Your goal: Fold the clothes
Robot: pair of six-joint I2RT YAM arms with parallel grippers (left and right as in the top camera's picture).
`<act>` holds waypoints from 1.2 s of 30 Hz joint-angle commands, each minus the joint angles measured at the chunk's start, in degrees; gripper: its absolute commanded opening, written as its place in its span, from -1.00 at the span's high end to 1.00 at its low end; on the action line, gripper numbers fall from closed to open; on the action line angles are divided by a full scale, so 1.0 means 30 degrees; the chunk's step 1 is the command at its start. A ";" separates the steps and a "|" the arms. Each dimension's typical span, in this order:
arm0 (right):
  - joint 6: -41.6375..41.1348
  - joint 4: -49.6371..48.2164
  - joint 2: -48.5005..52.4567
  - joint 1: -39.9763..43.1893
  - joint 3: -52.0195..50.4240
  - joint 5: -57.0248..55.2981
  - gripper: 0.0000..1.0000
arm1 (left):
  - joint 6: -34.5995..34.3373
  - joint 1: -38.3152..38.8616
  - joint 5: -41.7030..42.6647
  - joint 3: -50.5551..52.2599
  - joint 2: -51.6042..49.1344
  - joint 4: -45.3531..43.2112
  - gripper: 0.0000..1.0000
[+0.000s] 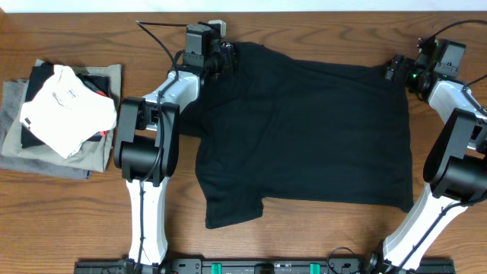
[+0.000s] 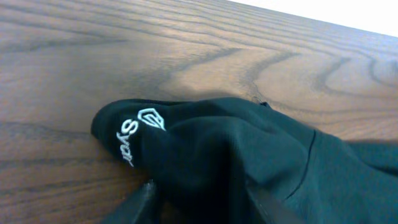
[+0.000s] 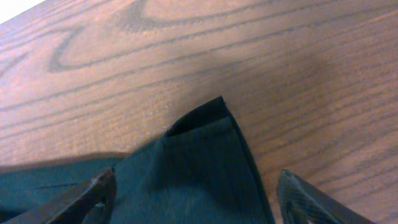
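Observation:
A black T-shirt (image 1: 304, 129) lies spread flat across the middle of the wooden table, with one sleeve pointing toward the front edge. My left gripper (image 1: 226, 58) is at the shirt's far left corner. In the left wrist view its fingers (image 2: 202, 205) are closed on a bunched fold of the black fabric (image 2: 211, 149), which bears white lettering (image 2: 134, 134). My right gripper (image 1: 396, 68) is at the shirt's far right corner. In the right wrist view its fingers (image 3: 196, 199) are wide open and straddle the corner of the shirt (image 3: 199, 143), which lies flat.
A stack of folded clothes (image 1: 46, 156) sits at the left edge of the table, with a white garment (image 1: 65, 106) on top. The table's far edge runs just behind both grippers. Bare wood (image 1: 304, 236) shows in front of the shirt.

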State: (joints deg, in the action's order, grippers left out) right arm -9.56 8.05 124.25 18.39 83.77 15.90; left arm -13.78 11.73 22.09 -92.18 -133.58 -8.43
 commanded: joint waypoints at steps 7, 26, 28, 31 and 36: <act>-0.0597 -0.1668 0.0627 -0.0160 0.0452 0.0138 -0.42 | 0.0131 0.0189 0.0146 -0.0495 0.0015 -0.0590 0.47; -0.1632 -0.2863 0.3628 -0.0372 0.2382 0.0896 -0.41 | 0.0131 0.0189 0.0146 -0.0495 0.0015 -0.0262 0.49; -0.1508 -0.2572 0.3628 -0.0488 0.2433 0.0765 -0.38 | 0.0131 0.0189 0.0146 -0.0495 0.0015 -0.0262 0.49; -0.0743 -0.1851 0.3628 -0.0772 0.2433 0.0080 -0.37 | 0.0131 0.0189 0.0146 -0.0495 0.0015 -0.0270 0.49; 0.0095 -0.0539 0.3628 -0.1370 0.2441 -0.1996 -0.37 | 0.0131 0.0189 0.0138 -0.0495 0.0015 -0.0248 0.49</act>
State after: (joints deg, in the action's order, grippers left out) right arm -11.20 4.21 133.67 15.92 91.50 14.39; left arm -13.50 12.32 22.15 -92.18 -133.58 -9.21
